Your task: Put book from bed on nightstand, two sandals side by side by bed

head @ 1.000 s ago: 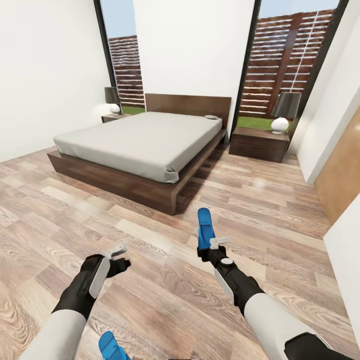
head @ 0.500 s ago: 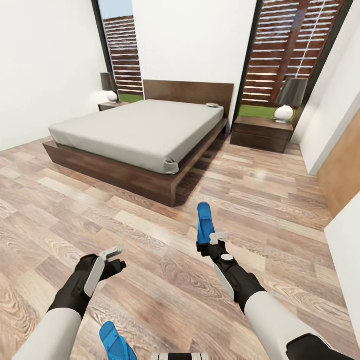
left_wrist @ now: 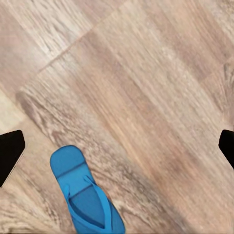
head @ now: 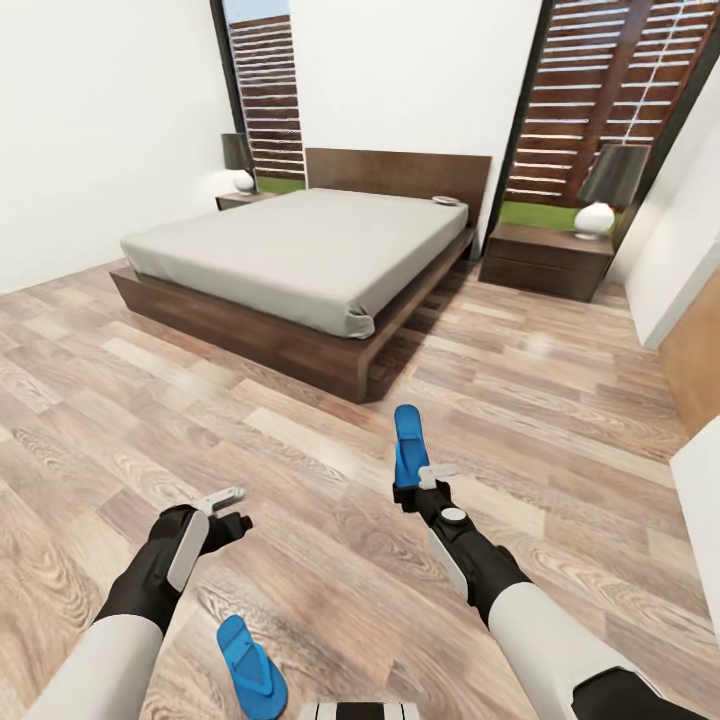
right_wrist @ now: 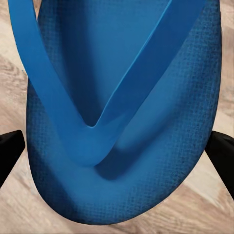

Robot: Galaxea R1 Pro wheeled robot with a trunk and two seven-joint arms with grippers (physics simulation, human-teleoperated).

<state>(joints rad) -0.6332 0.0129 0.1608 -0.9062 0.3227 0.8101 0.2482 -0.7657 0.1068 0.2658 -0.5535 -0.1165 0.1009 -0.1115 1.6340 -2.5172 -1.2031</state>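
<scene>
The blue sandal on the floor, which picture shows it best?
The left wrist view: the floor sandal lies flat, straps up, though its toe end is cut off. The head view shows it whole but small, below the left pincer.

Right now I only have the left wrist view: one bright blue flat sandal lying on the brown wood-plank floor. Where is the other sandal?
Observer: The second blue sandal is held in the right gripper, out in front of the robot.
Reviewer: Where is the bed from there?
Observer: The low bed with a pale grey mattress and dark wooden frame lies ahead, its near corner well apart from both sandals.
Reviewer: Any nightstand in sight?
Observer: Yes, a dark wooden nightstand stands at the bed's right side, with a white-based lamp on it.
</scene>
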